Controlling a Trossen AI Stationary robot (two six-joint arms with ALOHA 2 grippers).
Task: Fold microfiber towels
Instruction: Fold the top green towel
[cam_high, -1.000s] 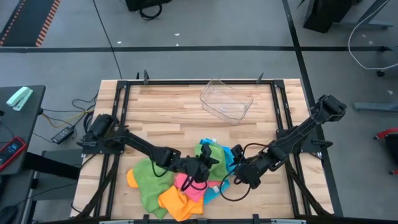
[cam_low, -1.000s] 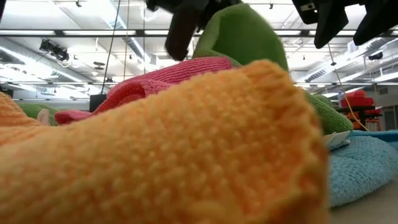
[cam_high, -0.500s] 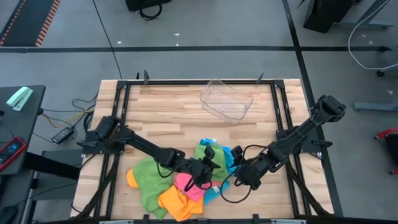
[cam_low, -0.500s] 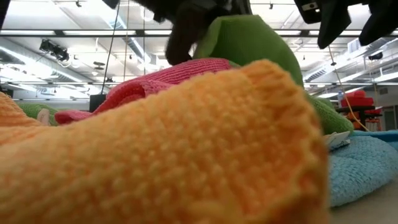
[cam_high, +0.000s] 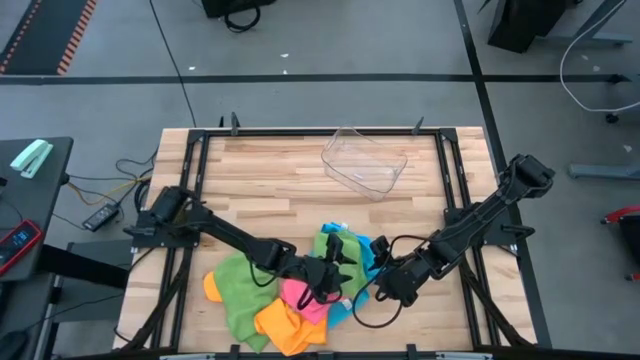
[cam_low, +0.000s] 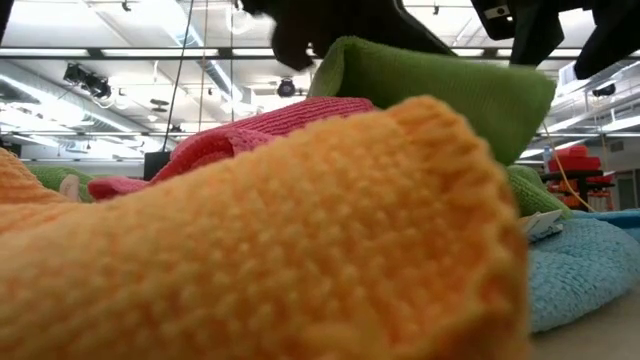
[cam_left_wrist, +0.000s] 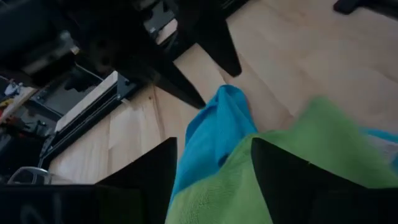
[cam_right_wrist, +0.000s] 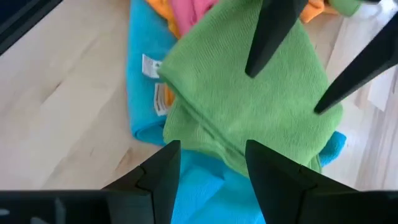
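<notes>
A folded green microfiber towel (cam_right_wrist: 249, 112) lies on a sky-blue one (cam_right_wrist: 140, 93) near the table's front middle (cam_high: 330, 243). My left gripper (cam_left_wrist: 214, 180) is open right over it, one finger (cam_right_wrist: 273, 31) on either side of its folded top. My right gripper (cam_right_wrist: 208, 174) hangs open just to the right (cam_high: 383, 272), above the blue towel's edge, with nothing between its fingers. A pink towel (cam_high: 297, 295), an orange one (cam_high: 285, 325) and a second green one (cam_high: 238, 290) lie heaped to the left. My left gripper's open fingers come slanting down from the table's left onto the green towel's upper fold (cam_left_wrist: 273, 168). The cloth shows between them, but I cannot tell whether either finger touches it. The towel rests on the blue towel under it.
A clear plastic tray (cam_high: 363, 160) stands at the far middle of the wooden table (cam_high: 260, 180). Black frame rails (cam_high: 195, 170) run along the table's edges. The orange towel (cam_low: 250, 230) fills most of the low view.
My left gripper has opened and let go of the green towel, rolling a little at the wrist. The green towel's raised, rounded hump has dropped and spread toward the right into a flat fold on the blue towel.
</notes>
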